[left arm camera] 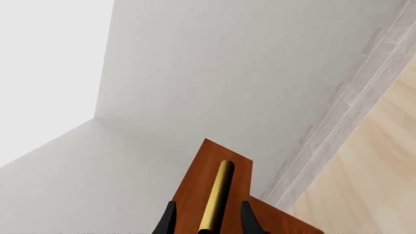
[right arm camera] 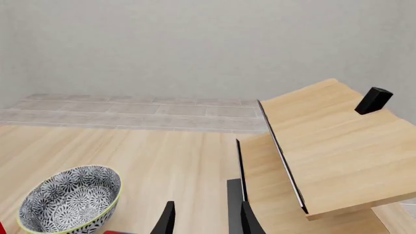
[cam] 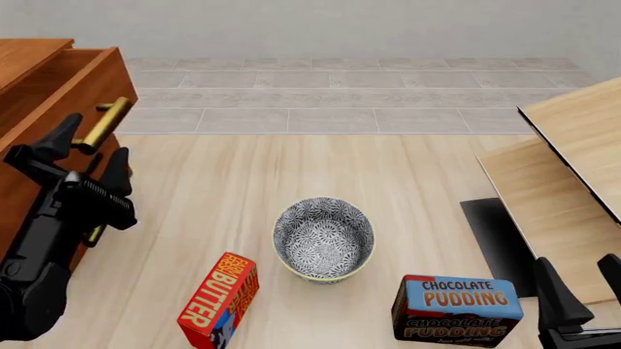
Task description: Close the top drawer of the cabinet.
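Observation:
The reddish-brown cabinet [cam: 22, 190] stands at the far left of the front view. Its top drawer [cam: 115, 81] is pulled out, so the inside shows from above. The drawer's brass bar handle [cam: 105, 122] sticks out from the flat front. My left gripper [cam: 94, 142] is open with one finger on each side of that handle. In the left wrist view the handle [left arm camera: 217, 195] runs between the dark fingertips [left arm camera: 167, 220] against the drawer front [left arm camera: 224, 161]. My right gripper [cam: 582, 294] is open and holds nothing at the lower right, far from the cabinet.
A patterned bowl [cam: 323, 238] sits mid-table, with a red butter box [cam: 218, 299] to its front left. A chocolate pudding box [cam: 456, 309] lies to its front right. Pale light-wood furniture [cam: 572, 174] fills the right side, with a dark slab [cam: 495, 240] at its foot.

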You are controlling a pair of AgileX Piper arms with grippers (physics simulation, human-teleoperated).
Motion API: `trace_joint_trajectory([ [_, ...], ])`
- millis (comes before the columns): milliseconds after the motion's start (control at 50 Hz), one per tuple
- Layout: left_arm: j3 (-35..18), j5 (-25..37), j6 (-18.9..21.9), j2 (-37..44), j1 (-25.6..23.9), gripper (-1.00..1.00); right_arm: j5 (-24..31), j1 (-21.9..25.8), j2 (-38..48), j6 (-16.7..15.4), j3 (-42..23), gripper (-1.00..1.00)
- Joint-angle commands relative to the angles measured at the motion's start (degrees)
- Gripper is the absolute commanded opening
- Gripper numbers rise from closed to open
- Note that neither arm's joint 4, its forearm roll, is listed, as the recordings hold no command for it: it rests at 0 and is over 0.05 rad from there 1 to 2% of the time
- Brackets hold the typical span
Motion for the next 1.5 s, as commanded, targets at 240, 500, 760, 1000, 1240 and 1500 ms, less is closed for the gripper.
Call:
trace_joint_trajectory([
  [240, -0.76, -0.30, -0.41, 0.38, 2.19, 1.00, -0.03, 0.06, -0.03, 0.03, 0.00, 1.00],
  [500, -0.92, -0.30, -0.58, 0.31, 2.67, 1.00, -0.06, 0.04, 0.02, -0.08, 0.00, 1.00],
  [760, -0.77, -0.30, -0.60, 0.29, 3.13, 1.00, -0.07, 0.07, 0.06, -0.16, 0.00, 1.00],
  [1000, -1.24, -0.30, -0.49, 0.80, 3.70, 1.00, -0.06, 0.01, 0.08, -0.10, 0.00, 1.00],
  [1240, -1.33, -0.30, -0.42, 1.05, 4.47, 1.00, -0.09, 0.02, 0.01, -0.13, 0.00, 1.00],
  [1500, -1.26, -0.30, -0.69, 1.17, 5.06, 1.00, -0.09, 0.02, 0.02, -0.21, 0.00, 1.00],
])
